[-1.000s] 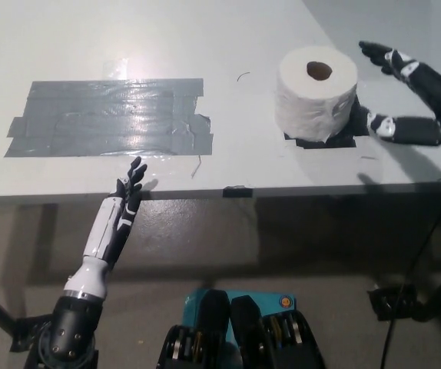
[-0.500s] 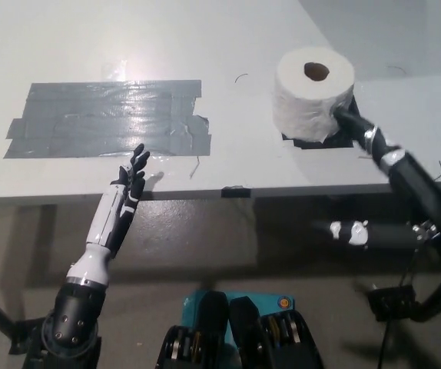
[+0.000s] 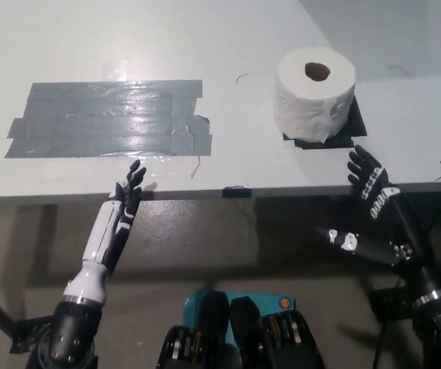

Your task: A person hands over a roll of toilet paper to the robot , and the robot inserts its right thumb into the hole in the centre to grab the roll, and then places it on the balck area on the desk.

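The toilet paper roll point(image 3: 315, 94) is seen in the head view standing upright on the black area point(image 3: 322, 132) of the desk point(image 3: 228, 46), toward the right part of the front edge, its hole facing straight up. Nothing is touching it. The right hand point(image 3: 368, 184) is held at the front edge of the desk, just in front of and to the right of the roll, clear of it, with fingers spread apart and nothing held. The left hand point(image 3: 130, 189) is rested at the front edge further left, below the grey tape patch point(image 3: 105, 118), its fingers also apart and empty. The right hand is judged the nearer. With the roll set on the black area, the placing appears done.
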Available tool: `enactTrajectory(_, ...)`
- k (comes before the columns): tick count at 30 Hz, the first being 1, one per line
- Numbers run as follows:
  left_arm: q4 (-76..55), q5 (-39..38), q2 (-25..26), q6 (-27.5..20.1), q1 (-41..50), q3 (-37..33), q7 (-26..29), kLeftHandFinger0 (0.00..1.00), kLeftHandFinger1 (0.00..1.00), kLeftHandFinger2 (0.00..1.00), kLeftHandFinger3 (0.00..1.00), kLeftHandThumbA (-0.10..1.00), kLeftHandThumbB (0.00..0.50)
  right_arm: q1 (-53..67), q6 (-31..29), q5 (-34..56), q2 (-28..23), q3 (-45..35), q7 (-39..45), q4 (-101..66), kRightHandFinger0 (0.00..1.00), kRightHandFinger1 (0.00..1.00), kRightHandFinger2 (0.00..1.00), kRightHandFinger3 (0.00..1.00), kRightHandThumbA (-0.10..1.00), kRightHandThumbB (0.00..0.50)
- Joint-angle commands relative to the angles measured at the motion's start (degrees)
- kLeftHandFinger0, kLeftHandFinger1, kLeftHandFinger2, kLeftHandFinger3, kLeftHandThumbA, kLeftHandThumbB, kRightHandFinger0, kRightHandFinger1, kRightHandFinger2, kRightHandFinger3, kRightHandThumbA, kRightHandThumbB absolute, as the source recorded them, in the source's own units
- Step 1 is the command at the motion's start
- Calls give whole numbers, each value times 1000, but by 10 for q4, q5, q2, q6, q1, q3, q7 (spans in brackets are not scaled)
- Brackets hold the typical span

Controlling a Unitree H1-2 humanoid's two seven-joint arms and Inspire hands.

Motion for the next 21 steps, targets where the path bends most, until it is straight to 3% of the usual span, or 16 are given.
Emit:
enactTrajectory(1, -26, -1, 5, -12, 15, -2, -6, 1000, 1000, 1000, 1000, 1000, 154, 15, -75, 19, 5, 1, -26, 17, 1000, 1000, 1000, 1000, 1000, 136)
enactTrajectory(8, -25, 7, 6, -22, 36, -8, -3, 1000, 1000, 1000, 1000, 991, 150, 43, -96, 8, 3, 15, -33, 33, 1000, 1000, 1000, 1000, 1000, 118)
enactTrajectory(15, -29, 17, 6, -20, 53, -13, 0, 1000, 1000, 1000, 1000, 1000, 159, 66, -100, 0, 0, 27, -42, 31, 1000, 1000, 1000, 1000, 1000, 182)
enactTrajectory(21, -29, 20, 5, -21, 61, -13, 3, 1000, 1000, 1000, 1000, 998, 166, 73, -93, -1, -4, 35, -48, 28, 1000, 1000, 1000, 1000, 1000, 202)
